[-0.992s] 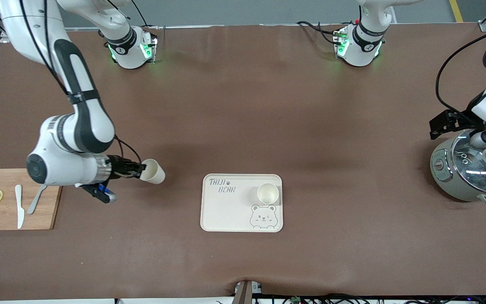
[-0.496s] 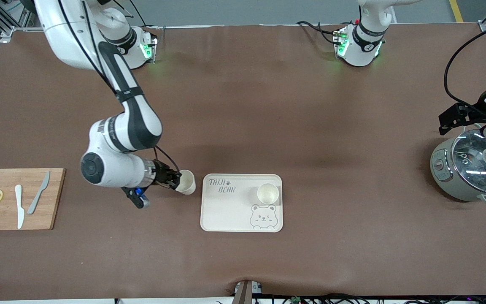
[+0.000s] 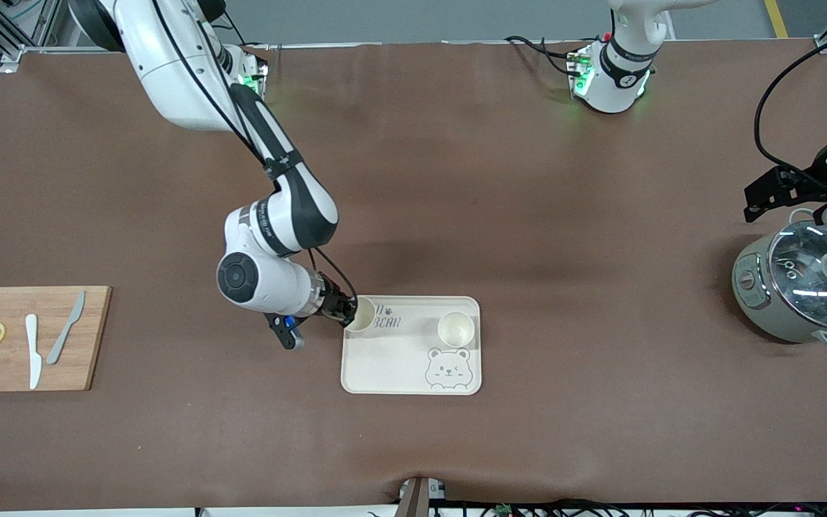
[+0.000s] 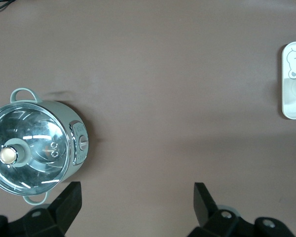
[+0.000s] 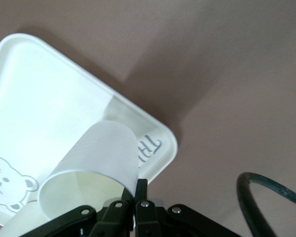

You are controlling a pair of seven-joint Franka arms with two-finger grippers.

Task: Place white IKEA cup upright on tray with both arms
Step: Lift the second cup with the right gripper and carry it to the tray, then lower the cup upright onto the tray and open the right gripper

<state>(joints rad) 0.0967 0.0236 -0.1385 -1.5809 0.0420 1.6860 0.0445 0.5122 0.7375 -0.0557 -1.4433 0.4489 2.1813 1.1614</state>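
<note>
- The right end effector (image 3: 347, 311) is clenched on the rim of a white cup (image 3: 361, 314), holding it tilted over the lettered corner of the tray (image 3: 392, 359).
- A second cup (image 3: 456, 329) stands upright on the tray, beside the held one.
- The left end effector (image 4: 135, 207) waits with fingers spread wide, empty, over the brown counter (image 3: 500, 215) beside a lidded pot (image 3: 801, 287).

The front view looks down from high across the worktop (image 3: 456, 179) toward both arm bases and takes in its whole spread. The left wrist view looks straight down from well above, past the left gripper (image 4: 138, 207), catching the pot (image 4: 34, 148) and one end of the tray (image 4: 293, 81). The right wrist view sits close over the same tray (image 5: 49, 103), just past the right gripper (image 5: 135, 195).
</note>
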